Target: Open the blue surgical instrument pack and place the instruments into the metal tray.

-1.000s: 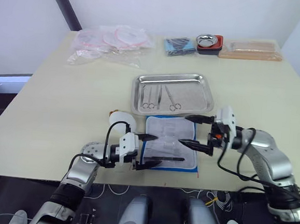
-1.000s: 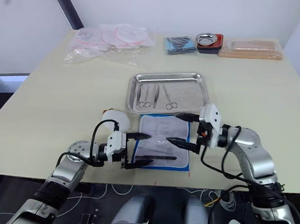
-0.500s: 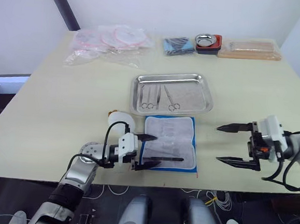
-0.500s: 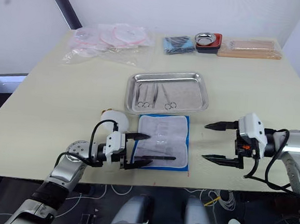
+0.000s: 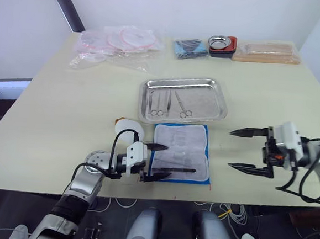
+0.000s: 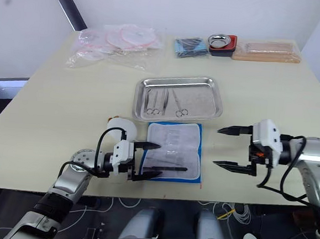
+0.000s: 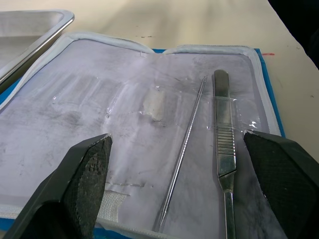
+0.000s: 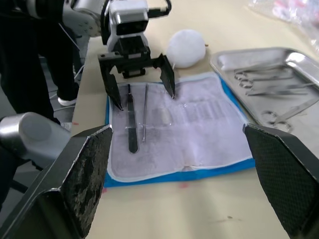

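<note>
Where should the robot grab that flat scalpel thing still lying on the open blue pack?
Probably by the ridged middle of the scalpel handle, coming straight down from above. It lies flat on the pack's grey lining, so only its long thin sides offer a pinch. The left hand already straddles it, open. A thin probe lies close alongside, so the fingers need care.

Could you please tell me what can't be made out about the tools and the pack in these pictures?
- Tools in the tray: too small in the head views to count or name beyond scissors.
- Scalpel handle and probe on the pack: their near ends are cut off by the left wrist view's edge.
- Clear pockets in the pack's lining: too faint to tell whether anything remains inside.
</note>
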`<state>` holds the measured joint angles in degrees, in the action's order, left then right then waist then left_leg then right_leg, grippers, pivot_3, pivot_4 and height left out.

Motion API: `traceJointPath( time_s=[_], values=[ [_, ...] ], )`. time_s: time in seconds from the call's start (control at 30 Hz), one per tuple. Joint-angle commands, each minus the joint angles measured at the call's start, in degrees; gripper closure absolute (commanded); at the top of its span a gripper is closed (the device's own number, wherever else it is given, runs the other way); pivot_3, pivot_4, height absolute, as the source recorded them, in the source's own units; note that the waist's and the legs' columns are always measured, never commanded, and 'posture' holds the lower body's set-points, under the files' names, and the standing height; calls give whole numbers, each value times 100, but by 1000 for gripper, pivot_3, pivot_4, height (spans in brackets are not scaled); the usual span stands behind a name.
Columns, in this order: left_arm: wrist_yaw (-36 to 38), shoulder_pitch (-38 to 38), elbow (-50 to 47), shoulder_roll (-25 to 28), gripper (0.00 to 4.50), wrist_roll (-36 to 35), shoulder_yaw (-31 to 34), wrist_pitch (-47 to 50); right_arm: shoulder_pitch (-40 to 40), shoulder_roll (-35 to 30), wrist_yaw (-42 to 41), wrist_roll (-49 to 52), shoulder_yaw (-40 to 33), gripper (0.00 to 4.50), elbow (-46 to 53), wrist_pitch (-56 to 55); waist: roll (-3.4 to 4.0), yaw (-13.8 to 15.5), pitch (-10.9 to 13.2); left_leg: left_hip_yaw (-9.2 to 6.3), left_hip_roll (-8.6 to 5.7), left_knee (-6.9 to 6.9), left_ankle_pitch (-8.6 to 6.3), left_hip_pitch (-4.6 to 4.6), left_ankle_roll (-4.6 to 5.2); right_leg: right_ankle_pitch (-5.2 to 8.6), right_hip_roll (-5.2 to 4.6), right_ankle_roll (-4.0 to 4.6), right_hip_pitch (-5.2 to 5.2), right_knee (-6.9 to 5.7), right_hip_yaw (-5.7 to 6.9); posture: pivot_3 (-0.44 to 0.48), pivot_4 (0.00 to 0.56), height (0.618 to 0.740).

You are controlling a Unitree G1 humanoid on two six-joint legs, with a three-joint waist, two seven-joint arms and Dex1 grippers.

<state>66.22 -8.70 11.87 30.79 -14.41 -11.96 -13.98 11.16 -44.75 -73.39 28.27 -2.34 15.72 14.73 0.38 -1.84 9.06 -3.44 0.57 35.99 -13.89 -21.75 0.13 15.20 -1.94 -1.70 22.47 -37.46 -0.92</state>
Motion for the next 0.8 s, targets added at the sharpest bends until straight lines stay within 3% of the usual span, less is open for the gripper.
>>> traceJointPath(
  time_s=[0.03, 0.5, 0.8],
  values=[
    [-67, 279, 702, 212, 0, 498, -196, 435, 166, 164, 430, -371, 230, 119, 116, -130, 0, 0, 0, 0, -1, 0, 0, -1, 0, 0, 2, 0, 0, 0, 0, 0, 150, 740],
    [-15, 217, 680, 297, 0, 482, -181, 485, 929, 1309, 1303, -1790, 1809, 119, -758, -379, -7, -16, 4, -2, -1, 0, 1, 3, 2, -1, 8, 0, 0, -7, 0, 0, 150, 740],
    [13, 218, 677, 340, 0, 472, -176, 495, 1036, 1635, 1336, -2156, 2260, 119, -1185, -545, -11, -26, 2, -2, 0, 0, 2, 8, 2, -1, 12, 0, 0, -17, -2, 0, 150, 740]
  ],
)
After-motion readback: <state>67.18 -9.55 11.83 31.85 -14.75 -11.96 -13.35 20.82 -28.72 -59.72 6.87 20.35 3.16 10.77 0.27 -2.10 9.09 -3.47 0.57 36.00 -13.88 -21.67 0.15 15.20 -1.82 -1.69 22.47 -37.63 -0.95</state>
